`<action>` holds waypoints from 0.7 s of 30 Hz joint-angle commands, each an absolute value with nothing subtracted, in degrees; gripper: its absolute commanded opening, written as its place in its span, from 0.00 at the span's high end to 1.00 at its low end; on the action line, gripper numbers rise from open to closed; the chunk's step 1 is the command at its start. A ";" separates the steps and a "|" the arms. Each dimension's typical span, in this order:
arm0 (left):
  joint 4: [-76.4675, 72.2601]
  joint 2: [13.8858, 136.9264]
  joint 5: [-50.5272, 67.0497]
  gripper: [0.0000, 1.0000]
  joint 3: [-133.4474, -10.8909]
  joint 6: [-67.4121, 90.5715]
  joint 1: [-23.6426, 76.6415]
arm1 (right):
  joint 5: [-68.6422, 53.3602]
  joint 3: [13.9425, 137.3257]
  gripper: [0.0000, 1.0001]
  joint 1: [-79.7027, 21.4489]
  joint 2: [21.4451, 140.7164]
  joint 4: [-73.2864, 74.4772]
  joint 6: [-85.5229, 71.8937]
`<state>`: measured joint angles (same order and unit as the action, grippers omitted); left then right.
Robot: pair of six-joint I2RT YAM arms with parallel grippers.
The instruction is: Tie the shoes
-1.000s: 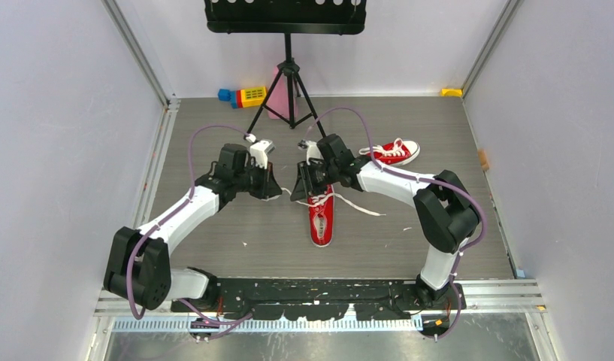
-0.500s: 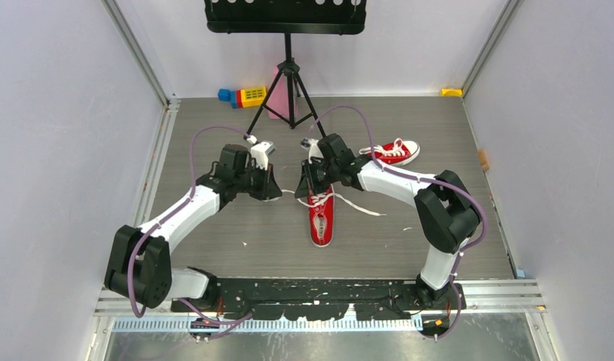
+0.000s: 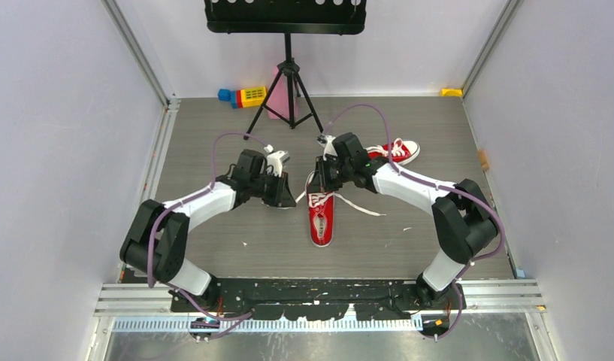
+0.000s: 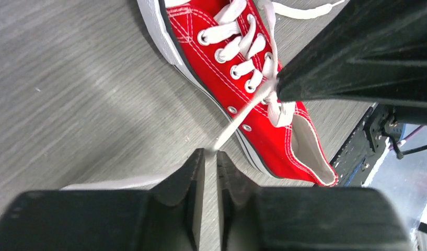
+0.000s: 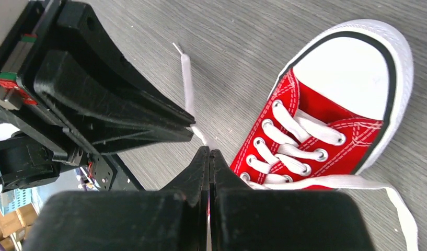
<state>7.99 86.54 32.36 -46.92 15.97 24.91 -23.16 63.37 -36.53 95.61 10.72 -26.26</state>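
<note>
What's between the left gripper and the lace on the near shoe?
Nothing visible. The left gripper is opening around the lace, which runs straight to the shoe. The right gripper pinches the same lace close by.

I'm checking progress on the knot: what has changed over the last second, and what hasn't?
Both arms swung rightward, carrying the left gripper closer to the near shoe and the right gripper over its far end. The left gripper has started to open around the lace, and the right one has shut on it. The near shoe and the far shoe lie where they were.
</note>
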 commanded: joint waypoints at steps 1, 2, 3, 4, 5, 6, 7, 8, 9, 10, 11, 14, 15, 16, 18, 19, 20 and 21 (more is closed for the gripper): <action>0.48 80.18 29.48 0.74 -41.94 15.24 25.66 | -24.19 62.33 1.00 -36.23 92.20 8.87 -26.28; -1.19 77.22 27.72 0.66 -40.64 14.68 25.66 | -24.66 62.28 1.00 -36.21 92.26 8.88 -26.26; -1.92 75.06 26.46 0.59 -39.59 14.03 25.66 | -24.96 62.31 1.00 -36.20 92.35 8.88 -26.14; -2.72 73.27 25.72 0.52 -38.44 13.34 25.66 | -25.22 62.38 1.00 -36.21 92.41 8.93 -26.06; -3.47 71.43 24.52 0.40 -37.81 12.84 25.66 | -25.49 62.59 1.00 -36.21 92.46 8.96 -26.02; -4.07 69.91 23.27 0.23 -37.38 12.43 25.62 | -25.70 62.72 1.00 -36.21 92.50 8.96 -26.02; -4.12 68.35 20.83 0.05 -37.16 12.63 25.58 | -25.95 62.94 1.00 -36.21 92.54 9.00 -25.95; -5.10 66.77 17.19 0.01 -36.52 14.48 25.58 | -26.22 63.28 1.00 -36.19 92.66 9.11 -25.93; -7.43 65.64 13.83 0.00 -35.50 16.50 25.58 | -26.38 63.42 1.00 -36.21 92.72 9.14 -25.93; -9.44 64.96 12.34 0.00 -34.64 17.05 25.51 | -26.53 63.52 1.00 -36.21 92.71 9.14 -25.93; -9.97 64.45 12.23 0.00 -34.43 16.61 25.41 | -26.66 63.59 1.00 -36.21 92.77 9.14 -25.86; -12.12 65.43 16.29 0.00 -35.08 14.02 25.31 | -26.65 63.47 1.00 -36.19 92.79 9.15 -25.88; -12.19 66.37 18.98 0.00 -35.89 12.58 25.31 | -26.67 63.46 1.00 -36.15 92.81 9.22 -25.97; -13.15 68.07 20.63 0.01 -36.49 11.93 25.31 | -26.72 63.38 1.00 -36.20 92.88 9.19 -26.08; -15.07 70.90 22.74 0.03 -37.12 11.40 25.39 | -26.91 63.37 1.00 -36.21 93.04 9.19 -26.34; -15.66 72.20 24.46 0.03 -37.58 11.18 25.52 | -27.30 63.37 1.00 -36.12 93.19 9.16 -26.36; -16.11 73.29 25.80 0.03 -38.10 10.82 25.83 | -27.49 63.37 1.00 -36.12 93.24 9.15 -26.48; -16.67 74.19 27.10 0.03 -38.45 10.28 26.17 | -27.52 63.37 1.00 -36.08 93.25 9.14 -26.53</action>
